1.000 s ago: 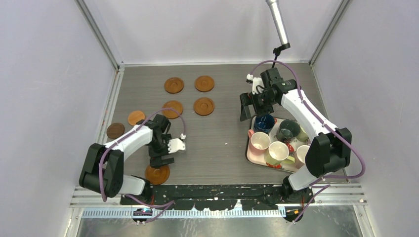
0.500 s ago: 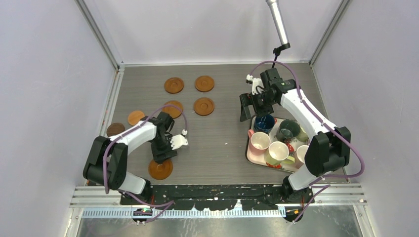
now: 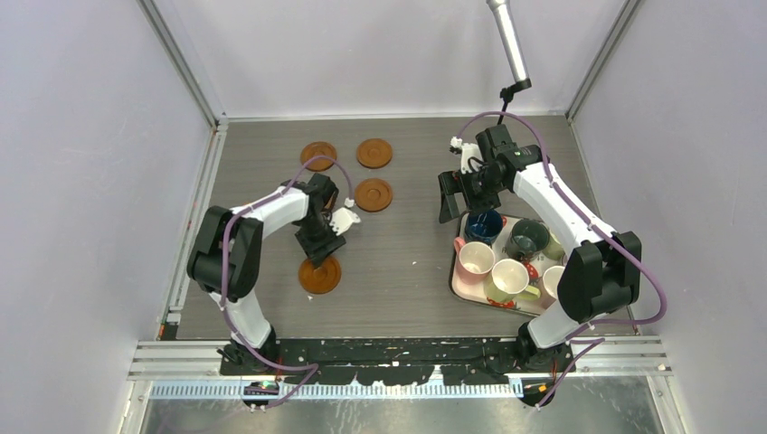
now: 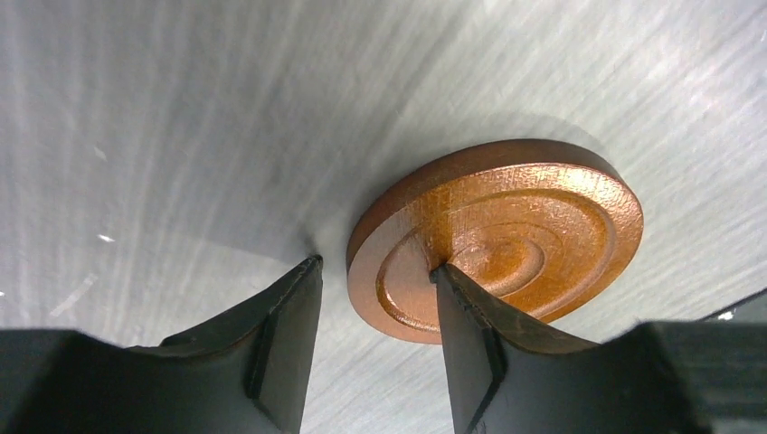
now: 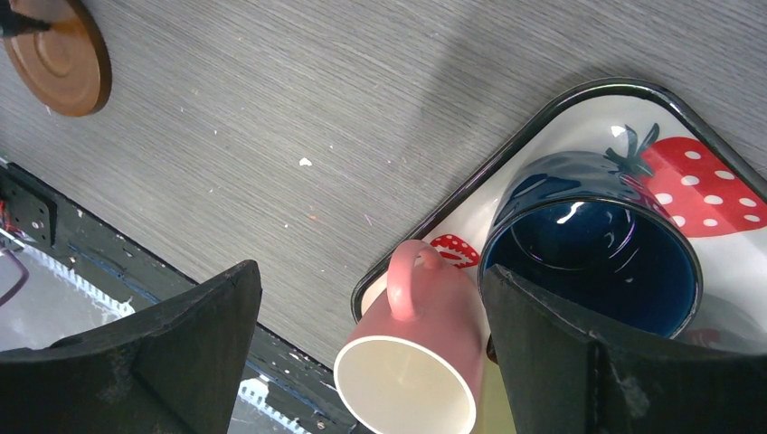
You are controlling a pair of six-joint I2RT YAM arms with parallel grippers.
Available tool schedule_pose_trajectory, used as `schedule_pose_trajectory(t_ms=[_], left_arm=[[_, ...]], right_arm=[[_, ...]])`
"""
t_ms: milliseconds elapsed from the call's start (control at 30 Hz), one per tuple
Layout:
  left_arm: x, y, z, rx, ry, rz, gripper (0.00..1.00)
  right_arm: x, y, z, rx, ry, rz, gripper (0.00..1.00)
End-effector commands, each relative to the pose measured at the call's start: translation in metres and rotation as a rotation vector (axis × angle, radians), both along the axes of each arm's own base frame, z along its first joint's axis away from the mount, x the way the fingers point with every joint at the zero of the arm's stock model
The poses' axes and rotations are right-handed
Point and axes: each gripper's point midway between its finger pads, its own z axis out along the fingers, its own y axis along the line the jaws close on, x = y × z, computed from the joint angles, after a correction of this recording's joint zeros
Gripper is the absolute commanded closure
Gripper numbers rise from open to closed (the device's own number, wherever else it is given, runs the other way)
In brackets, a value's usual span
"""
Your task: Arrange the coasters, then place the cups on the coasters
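Left wrist cam: left gripper (image 4: pixel 377 266) straddles the rim of a coaster (image 4: pixel 534 226) mid-table, one finger on its face. Can't tell if it's actually clamped. Right gripper (image 5: pixel 371 269) is spread wide over the dark blue cup (image 5: pixel 588 262) on the tray (image 5: pixel 506 149).

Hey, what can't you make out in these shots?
- Top view: right arm covers part of the tray, so the number of cups is unclear.
- Top view: left arm covers table; anything beneath is hidden.
- Left wrist: fingers hide the near rim of the held coaster.
- Right wrist: tray runs off the right edge.
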Motion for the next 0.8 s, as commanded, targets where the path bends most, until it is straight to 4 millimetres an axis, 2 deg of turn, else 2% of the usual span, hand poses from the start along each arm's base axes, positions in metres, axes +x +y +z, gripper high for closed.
schedule_pose_trajectory(t_ms=[0,233,433,767], left_arm=[[0.092,-0.050,-0.004,-0.130,-0.291,0.063,0.49],[0.112,-0.068,-0.002,-0.122,-0.322,0.087,0.50],[0.123,-0.074,-0.001,-0.120,-0.332,0.099,0.50],[0.113,-0.089,0.023,-0.196,-0.312,0.098,0.48]], right_arm=[[0.008,0.003,0.016,0.019,-0.051,0.018,0.04],[0.011,0.004,0.014,0.022,-0.042,0.019,0.04],[0.010,0.004,0.014,0.023,-0.041,0.018,0.04],[0.011,0.005,0.014,0.024,-0.040,0.020,0.04]])
